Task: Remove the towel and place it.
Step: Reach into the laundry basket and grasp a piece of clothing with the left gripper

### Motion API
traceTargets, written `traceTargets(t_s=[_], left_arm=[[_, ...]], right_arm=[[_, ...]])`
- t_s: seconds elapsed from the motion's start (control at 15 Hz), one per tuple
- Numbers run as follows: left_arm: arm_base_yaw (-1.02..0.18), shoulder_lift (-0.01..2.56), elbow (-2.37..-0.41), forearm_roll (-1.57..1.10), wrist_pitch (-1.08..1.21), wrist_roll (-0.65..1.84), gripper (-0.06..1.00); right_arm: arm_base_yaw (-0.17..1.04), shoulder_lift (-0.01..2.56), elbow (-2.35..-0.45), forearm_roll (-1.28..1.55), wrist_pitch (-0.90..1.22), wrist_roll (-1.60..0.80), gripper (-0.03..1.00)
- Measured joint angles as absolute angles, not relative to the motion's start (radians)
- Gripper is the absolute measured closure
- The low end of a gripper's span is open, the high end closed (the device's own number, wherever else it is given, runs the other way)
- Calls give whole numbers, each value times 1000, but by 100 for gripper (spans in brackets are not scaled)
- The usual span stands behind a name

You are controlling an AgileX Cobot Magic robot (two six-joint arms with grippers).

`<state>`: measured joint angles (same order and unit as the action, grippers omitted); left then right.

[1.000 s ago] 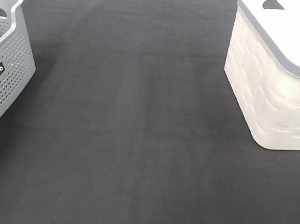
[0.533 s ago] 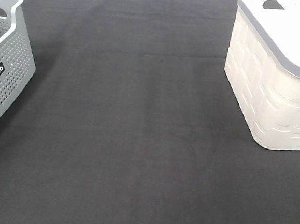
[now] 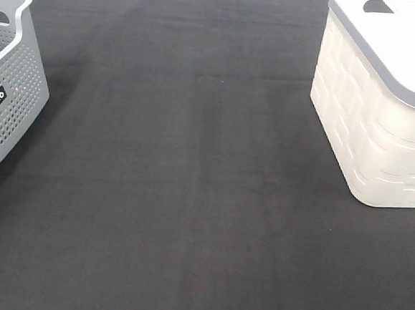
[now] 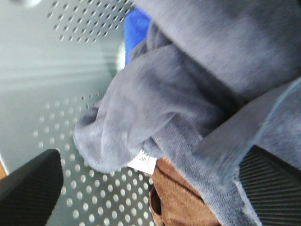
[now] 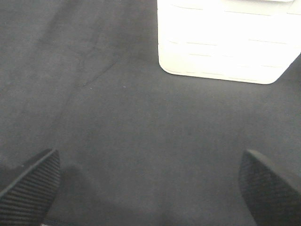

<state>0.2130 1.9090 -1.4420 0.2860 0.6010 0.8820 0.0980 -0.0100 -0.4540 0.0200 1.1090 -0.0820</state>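
In the left wrist view the slate blue-grey towel point(image 4: 188, 94) lies crumpled inside the grey perforated basket point(image 4: 56, 70), its small white tag point(image 4: 142, 161) showing at a lower fold. My left gripper point(image 4: 150, 193) is open down in the basket. One finger point(image 4: 28, 188) stands apart from the cloth and the other finger point(image 4: 275, 183) sits against the towel's hem. My right gripper point(image 5: 150, 197) hangs open over the black mat point(image 5: 141, 117) with nothing between its fingers. Neither gripper shows in the exterior high view.
A brown cloth point(image 4: 178, 202) and a bright blue cloth point(image 4: 135, 28) lie in the basket beside the towel. The grey basket point(image 3: 11, 89) stands at the mat's left edge. A white basket point(image 3: 376, 118) with a grey rim stands at the right, ahead of my right gripper.
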Motion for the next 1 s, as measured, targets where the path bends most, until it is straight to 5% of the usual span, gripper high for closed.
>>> traceTargets(t_s=[0.6, 1.0], left_arm=[[174, 1946, -1442, 235, 616, 1070, 17], [171, 1961, -1442, 232, 632, 1080, 45]], right_arm=[[98, -10, -454, 20, 1109, -82, -1], [98, -10, -454, 20, 1109, -82, -1]])
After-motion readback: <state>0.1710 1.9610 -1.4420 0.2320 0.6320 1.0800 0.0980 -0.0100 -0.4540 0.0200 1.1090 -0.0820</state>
